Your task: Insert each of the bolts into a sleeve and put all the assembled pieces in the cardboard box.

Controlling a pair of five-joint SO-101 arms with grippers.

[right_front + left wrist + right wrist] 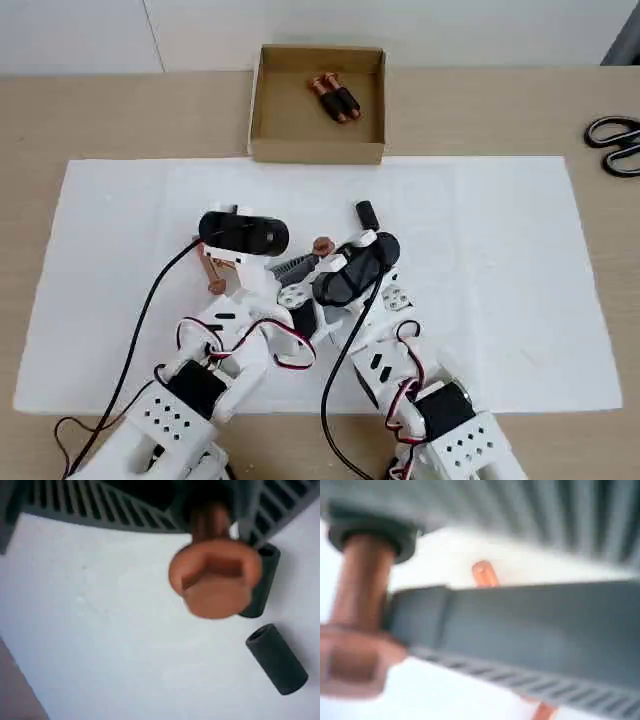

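Over white paper (500,300), left gripper (310,256) clamps bolt (215,577); right wrist view shows its sleeve (370,530).

Copper-brown bolt (215,580); black sleeve (276,658); brown cardboard box (275,120); white sheet (500,280).

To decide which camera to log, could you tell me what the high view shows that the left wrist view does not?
The high view adds the cardboard box holding two assembled pieces, and the scissors. The left wrist view adds the recess in the head of the bolt and a second sleeve behind it. Both share the white sheet, that bolt and a loose sleeve.
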